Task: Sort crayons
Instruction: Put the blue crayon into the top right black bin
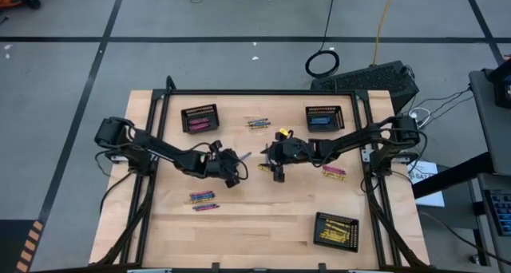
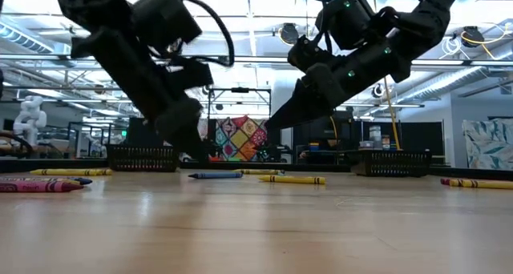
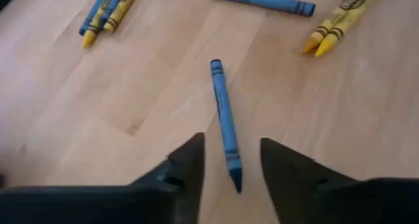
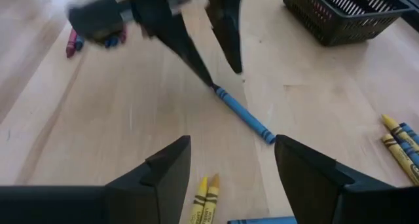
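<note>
Between my left tool's (image 3: 229, 162) parted fingers a blue crayon (image 3: 224, 119) lies loose on the worktop (image 3: 163, 86); overhead partly shows this. Right tool (image 4: 232, 162) gapes empty.

The light wooden counter (image 1: 255, 225) carries three black mesh baskets: one at the far left (image 1: 200, 118) holding pink sticks, one at the far right (image 1: 324, 118) holding blue ones, and one at the near right (image 1: 336, 230) holding yellow ones. Loose crayons lie straight on the wood: a small cluster between the two far baskets (image 1: 257, 123), a pink and blue bunch at the near left (image 1: 203, 199), a few on the right side (image 1: 334, 172), a yellow pair near the middle (image 1: 264, 168), and a single blue crayon (image 3: 226, 122) lying flat in the centre.
</note>
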